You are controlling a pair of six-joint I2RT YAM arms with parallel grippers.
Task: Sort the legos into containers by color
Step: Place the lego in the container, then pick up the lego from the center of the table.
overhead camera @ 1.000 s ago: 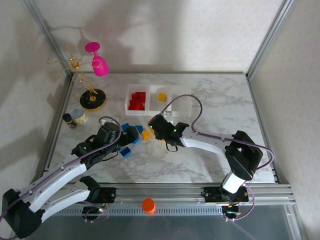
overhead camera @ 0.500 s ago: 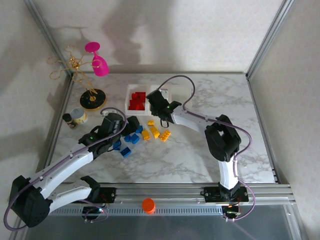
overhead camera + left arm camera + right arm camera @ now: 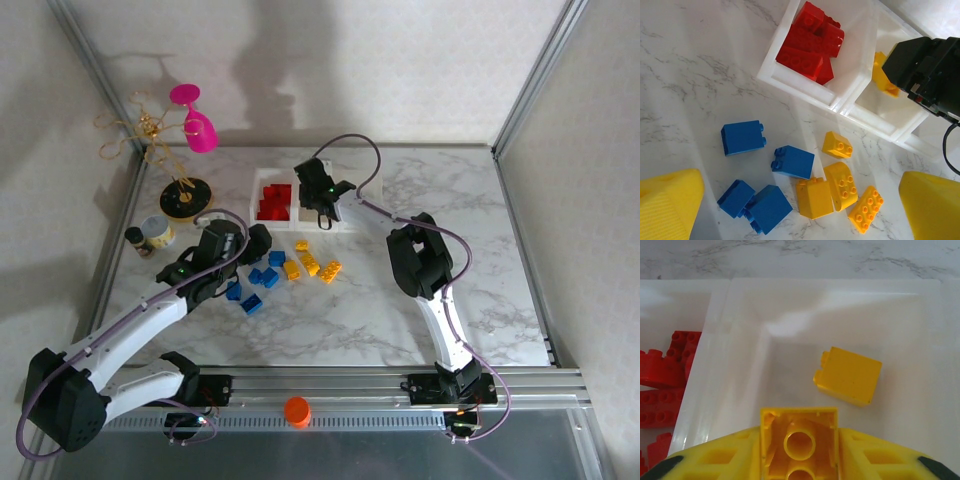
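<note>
My right gripper (image 3: 322,203) hangs over the middle container (image 3: 342,179), shut on a yellow lego (image 3: 799,445) held with its hollow underside toward the camera. Below it another yellow lego (image 3: 847,376) lies in that bin (image 3: 740,365). The left container (image 3: 790,90) holds several red legos (image 3: 812,42). My left gripper (image 3: 800,215) is open above the loose legos on the table, its fingers (image 3: 665,202) wide apart. There lie several blue legos (image 3: 794,161) and several yellow ones (image 3: 842,184). In the top view the yellow ones lie to the right of the blue legos (image 3: 263,279).
A gold wire stand on a round black base (image 3: 186,198) carries a pink cup (image 3: 200,128) at the back left. A small jar (image 3: 155,233) stands near it. An orange cap (image 3: 297,410) sits on the front rail. The third bin (image 3: 367,205) is at the right of the row.
My right gripper has carried a yellow lego from the pile on the table back over the middle container. My left gripper has shifted toward the back over the loose legos.
</note>
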